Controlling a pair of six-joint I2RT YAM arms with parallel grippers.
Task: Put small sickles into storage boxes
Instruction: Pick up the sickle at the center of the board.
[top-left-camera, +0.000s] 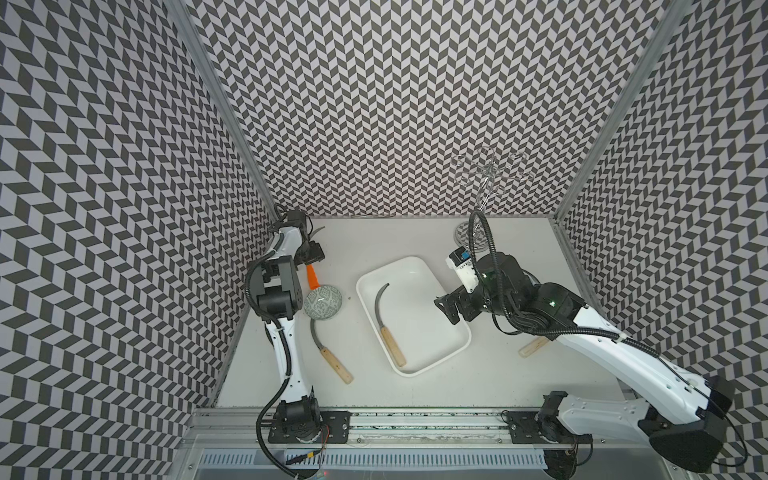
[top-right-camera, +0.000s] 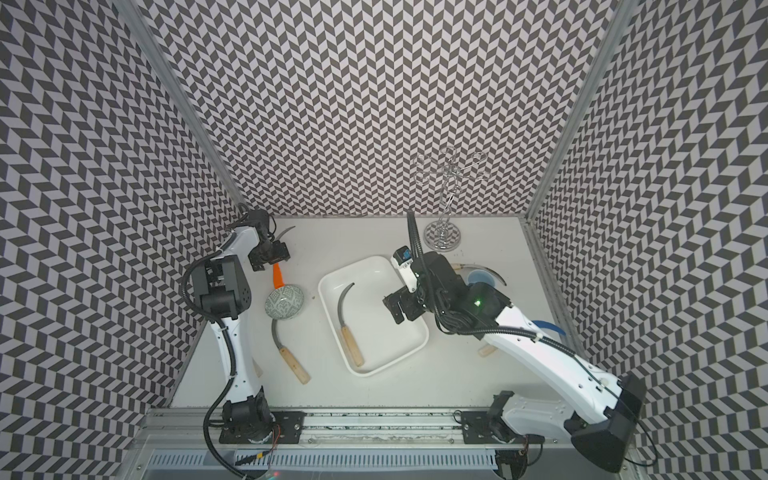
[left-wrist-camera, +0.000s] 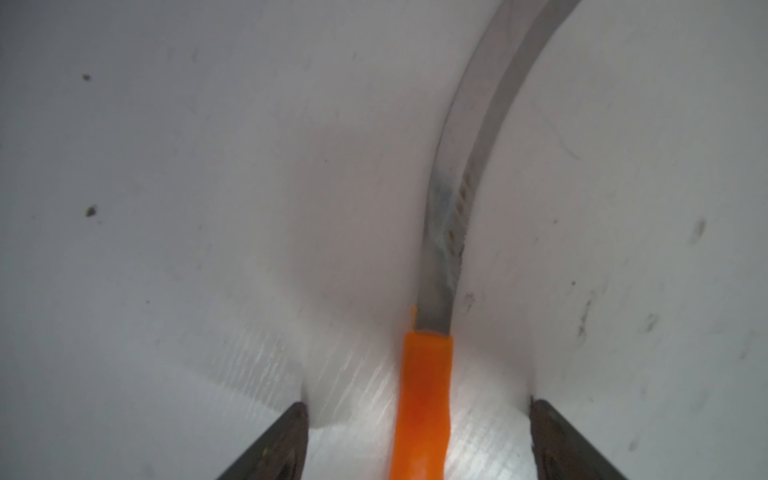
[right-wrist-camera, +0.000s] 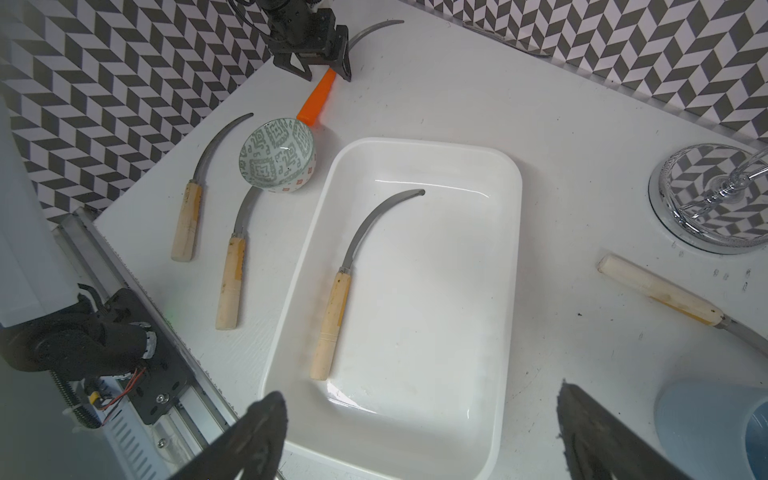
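The white storage box (top-left-camera: 419, 316) (right-wrist-camera: 436, 316) sits mid-table with one wooden-handled small sickle (top-left-camera: 392, 347) (right-wrist-camera: 332, 320) lying inside. My left gripper (top-left-camera: 309, 253) (left-wrist-camera: 417, 407) is open, down at the table in the back left corner. Its fingers straddle the orange handle of another sickle (left-wrist-camera: 424, 399) (top-left-camera: 311, 277) without touching it, and that sickle's grey blade curves away. My right gripper (top-left-camera: 446, 309) (right-wrist-camera: 419, 395) hangs open and empty over the box's right end. More wooden-handled sickles lie on the table: two left of the box (right-wrist-camera: 228, 282) (right-wrist-camera: 189, 220) and two to the right (right-wrist-camera: 660, 295).
A patterned grey bowl (top-left-camera: 323, 302) (right-wrist-camera: 278, 156) stands between the orange handle and the box, over one sickle's blade. A light blue mug (right-wrist-camera: 715, 428) and a chrome stand (top-right-camera: 442, 239) occupy the back right. The left wall is close to the left arm.
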